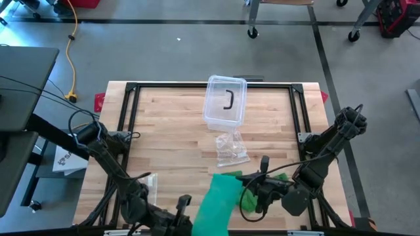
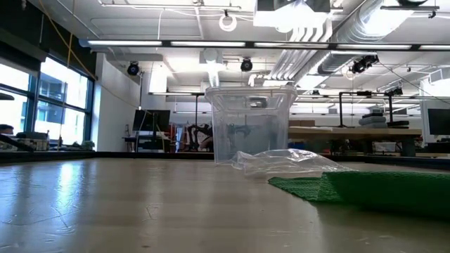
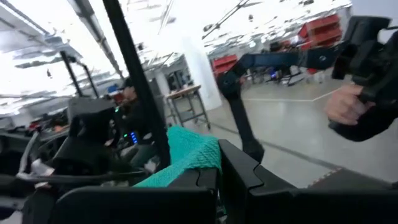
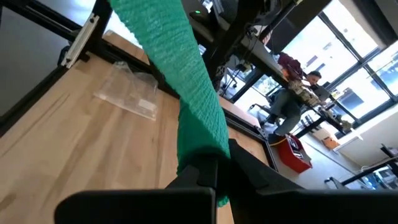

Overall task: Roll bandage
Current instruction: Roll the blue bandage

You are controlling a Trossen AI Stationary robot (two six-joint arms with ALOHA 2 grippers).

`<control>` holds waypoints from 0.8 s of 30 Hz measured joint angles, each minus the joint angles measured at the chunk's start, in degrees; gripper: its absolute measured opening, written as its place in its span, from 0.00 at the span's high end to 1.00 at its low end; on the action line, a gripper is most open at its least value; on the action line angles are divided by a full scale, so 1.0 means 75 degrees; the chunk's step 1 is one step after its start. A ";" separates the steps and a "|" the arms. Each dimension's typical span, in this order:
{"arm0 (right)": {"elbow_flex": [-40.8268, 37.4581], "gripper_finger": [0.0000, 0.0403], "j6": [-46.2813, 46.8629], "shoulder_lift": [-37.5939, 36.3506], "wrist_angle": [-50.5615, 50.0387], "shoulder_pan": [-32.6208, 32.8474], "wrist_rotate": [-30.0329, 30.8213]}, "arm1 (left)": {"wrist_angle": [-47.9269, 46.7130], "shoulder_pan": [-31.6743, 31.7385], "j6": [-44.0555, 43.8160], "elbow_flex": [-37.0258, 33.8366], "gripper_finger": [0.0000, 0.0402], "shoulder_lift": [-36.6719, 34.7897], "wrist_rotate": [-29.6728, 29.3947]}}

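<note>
A green bandage (image 1: 220,196) runs as a wide strip at the table's near edge between my two grippers. Part of it lies flat on the wood (image 2: 365,190). My left gripper (image 1: 189,208) is at the near edge, left of the strip, and is shut on it. My right gripper (image 1: 251,195) comes in from the right and is shut on it too, with a darker green bunch (image 1: 249,203) at its fingers. In the right wrist view the strip (image 4: 186,68) rises away from the fingers above the table. My left gripper pinches the bandage between its two shut fingers; a bunched end (image 3: 189,155) sticks out past the fingertips. The fingers point roughly level, from the table's left side. The held part is off the wood. My right gripper pinches the strip between its two shut fingers (image 4: 205,165), coming in about level from the table's right side. The bandage runs on from the fingers as a flat, fairly straight band above the table.
A clear plastic box (image 1: 225,101) with a dark piece inside stands at the far middle. A crumpled clear bag (image 1: 231,149) lies nearer, just beyond the bandage. Another clear wrapper (image 1: 149,185) lies near the left arm. A black frame (image 1: 131,88) edges the table.
</note>
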 joint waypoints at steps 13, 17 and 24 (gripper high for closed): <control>0.0000 0.99 -0.1241 -0.0131 0.0708 0.0034 0.0369 | -0.2334 0.0500 -0.2678 -0.0011 1.00 0.0120 0.0877; 0.0000 0.99 -0.1782 -0.0431 0.1146 0.0139 0.0397 | -0.2963 0.0735 -0.3287 -0.0014 1.00 0.0325 0.0856; 0.0000 0.99 -0.2046 -0.0965 0.1430 0.0555 0.0303 | -0.3732 0.1132 -0.3624 -0.0016 1.00 0.0573 0.0321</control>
